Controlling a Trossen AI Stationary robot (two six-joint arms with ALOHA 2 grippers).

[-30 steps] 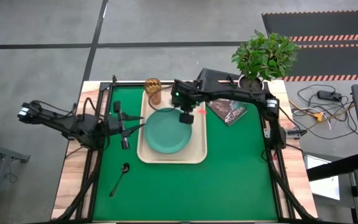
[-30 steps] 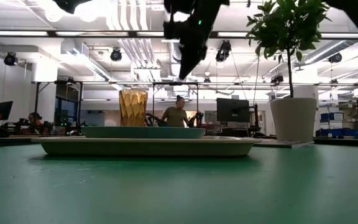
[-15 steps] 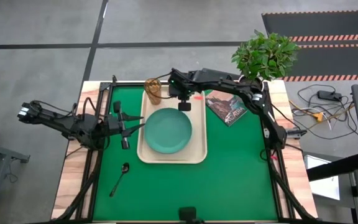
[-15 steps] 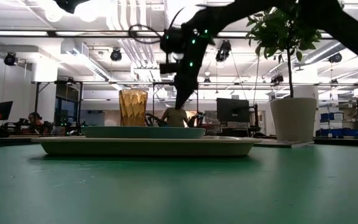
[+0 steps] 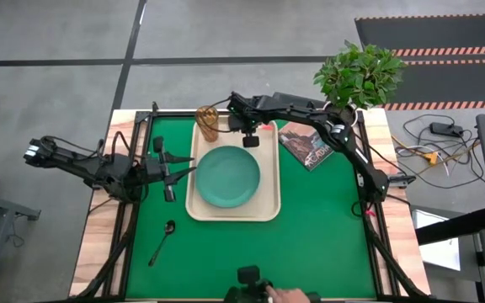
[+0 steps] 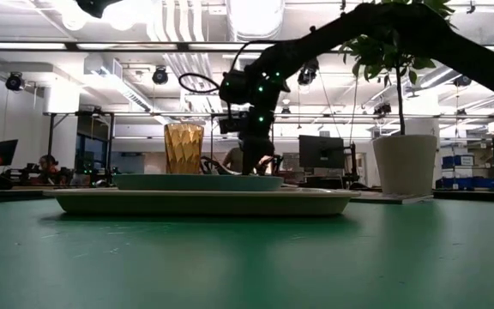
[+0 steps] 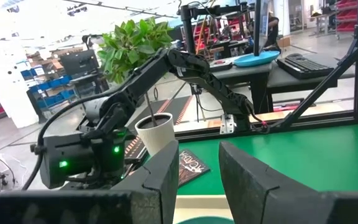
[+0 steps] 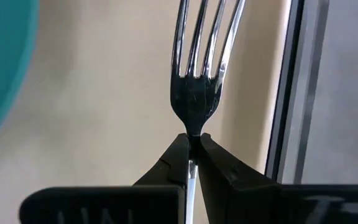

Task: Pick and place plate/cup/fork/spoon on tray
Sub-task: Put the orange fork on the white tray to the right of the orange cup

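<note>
The cream tray (image 5: pixel 268 198) lies mid-table and carries the teal plate (image 5: pixel 226 175). The amber cup (image 5: pixel 208 123) stands on the tray's far left corner. My right gripper (image 5: pixel 250 141) is over the tray's far end, just beyond the plate, and is shut on the silvery fork (image 8: pixel 196 93). The fork's tines point left over the tray floor (image 8: pixel 104 124). The dark spoon (image 5: pixel 162 240) lies on the green mat at the near left. My left gripper (image 5: pixel 183 168) waits open and empty at the tray's left rim. My right gripper pinches the fork's narrow neck (image 8: pixel 194 129), just below the tines, between its two fingertips. The fingers point down from above and the fork lies across them, about level. Part of the handle shows between the fingers. I cannot tell whether the tines touch the tray.
A white pot with a green plant (image 5: pixel 356 80) stands at the far right corner. A magazine (image 5: pixel 308 150) lies right of the tray. A person's hand (image 5: pixel 289 296) shows at the near edge. Bare green mat lies near and right of the tray.
My right gripper has carried the fork from above the plate toward the table's far edge. It has come down behind the plate to the tray's far end and stays shut on the fork.
</note>
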